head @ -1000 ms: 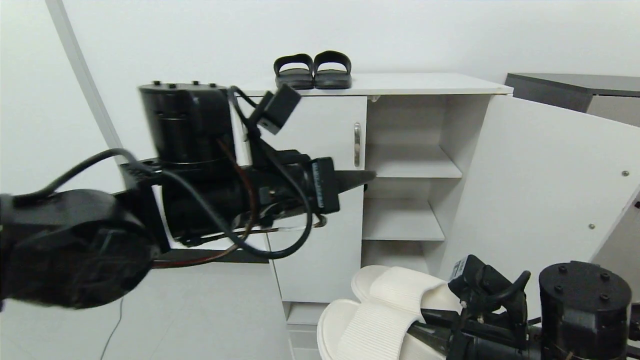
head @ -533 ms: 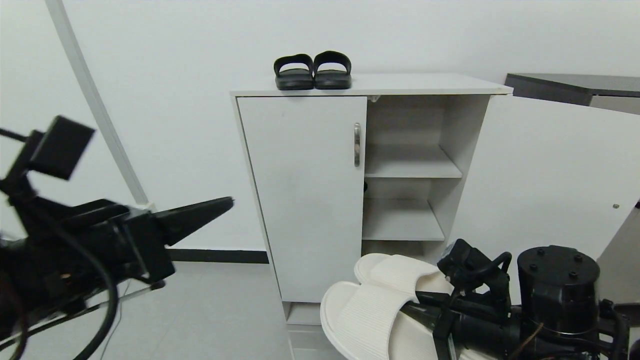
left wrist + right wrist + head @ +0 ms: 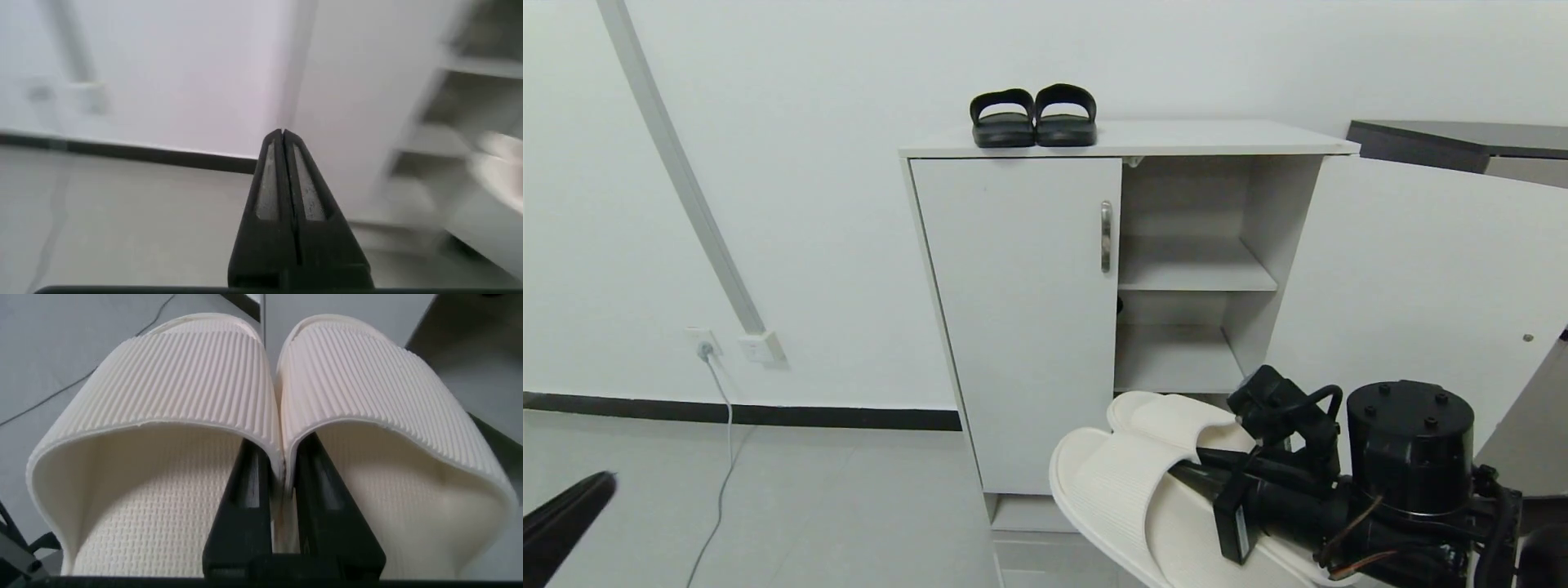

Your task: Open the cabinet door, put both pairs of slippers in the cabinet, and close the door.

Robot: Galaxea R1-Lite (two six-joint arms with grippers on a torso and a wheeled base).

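A white cabinet [image 3: 1029, 327] stands against the wall, its right door [image 3: 1413, 294] swung wide open and its left door closed. Bare shelves [image 3: 1192, 278] show inside. A pair of black slippers [image 3: 1033, 116] sits on the cabinet top. My right gripper [image 3: 1188, 478] is low in front of the open compartment, shut on a pair of white slippers [image 3: 1127, 482] [image 3: 270, 416], its fingers pinching the two inner edges together. My left gripper [image 3: 282, 147] is shut on nothing, low at the far left above the floor, and its tip [image 3: 572, 510] shows in the head view.
A grey cabinet [image 3: 1462, 147] stands behind the open door at the right. A wall socket with a cable [image 3: 715, 384] and a slanted conduit [image 3: 678, 171] are on the wall to the left. Grey floor [image 3: 809, 506] lies open left of the white cabinet.
My left arm has swung down and to the left, away from the cabinet front, to the lower left corner. My right gripper with the white slippers has edged slightly left and toward the cabinet.
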